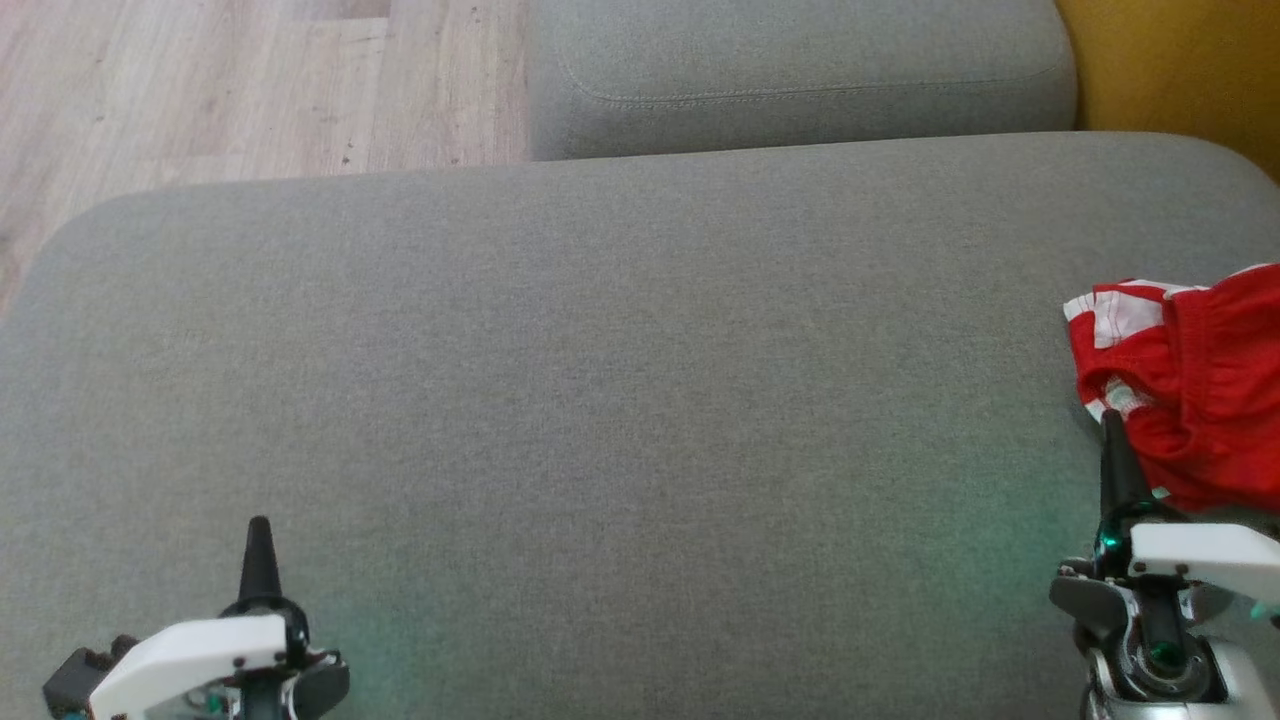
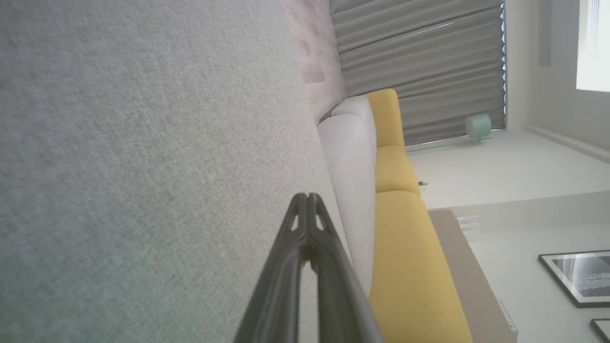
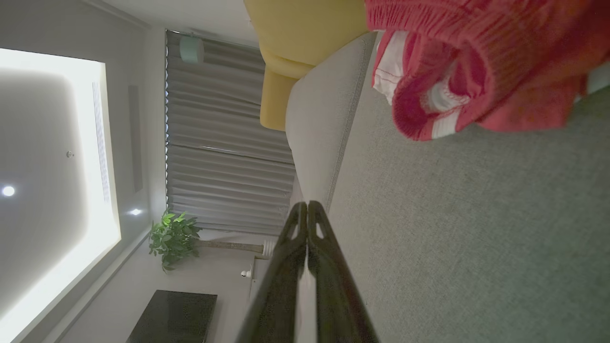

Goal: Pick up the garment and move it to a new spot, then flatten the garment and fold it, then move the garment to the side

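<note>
Head view: left gripper (image 1: pixel 259 530) clenched, empty, low left, well apart from target; grey sofa cushion (image 1: pixel 640 400) between; right gripper (image 1: pixel 1112 425) clenched, empty, tip just beside garment (image 1: pixel 1195 390); garment bunched at cushion's right edge, cropped, long axis unclear; right arm nearer.

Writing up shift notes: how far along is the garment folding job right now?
Done: nothing that shows. The red and white garment lies bunched at the right edge of the grey cushion, neither flattened nor folded. In hand: nothing; the left gripper and right gripper are shut and empty, the right one near the garment. Left: pick up, move, flatten, fold, set aside.
</note>
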